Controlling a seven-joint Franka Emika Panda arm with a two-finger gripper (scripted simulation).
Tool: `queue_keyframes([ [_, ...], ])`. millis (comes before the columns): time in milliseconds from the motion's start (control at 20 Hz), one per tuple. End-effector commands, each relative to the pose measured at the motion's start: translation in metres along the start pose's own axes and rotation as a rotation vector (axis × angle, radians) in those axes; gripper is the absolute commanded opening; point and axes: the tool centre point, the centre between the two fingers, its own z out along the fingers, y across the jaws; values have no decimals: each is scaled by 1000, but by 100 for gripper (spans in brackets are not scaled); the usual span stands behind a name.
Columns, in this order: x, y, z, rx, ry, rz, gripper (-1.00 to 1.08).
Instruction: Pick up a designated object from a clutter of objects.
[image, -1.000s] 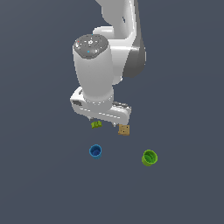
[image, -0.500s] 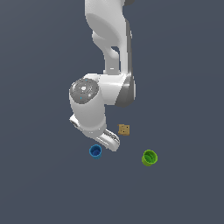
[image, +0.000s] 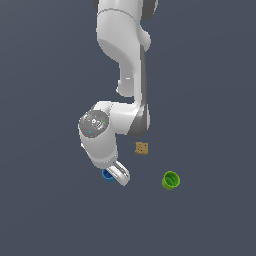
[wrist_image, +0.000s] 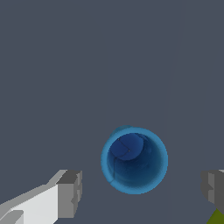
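A: Wrist view first, where is the small round blue plastic cup (wrist_image: 134, 160)?

B: It stands upright on the grey floor, between my fingertips (wrist_image: 70, 194), touching neither.

A: And your gripper (wrist_image: 142, 192)?

B: Spread wide, holding nothing. In the exterior view my arm hides part of that cup (image: 107, 175); the green plastic cup (image: 170, 180) sits well apart.

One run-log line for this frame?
phase: pre-grasp | gripper: open, over blue cup | cup: upright, not gripped | green cup, tan cube: apart

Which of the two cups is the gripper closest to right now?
The blue cup, framed between the open gripper fingers; the green cup sits apart toward the exterior view's right.
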Motion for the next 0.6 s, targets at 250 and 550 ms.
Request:
queue_keyframes([
  [250, 2, 0, 6, 0, 1, 14, 100],
  [550, 2, 1, 30, 0, 2, 17, 100],
])
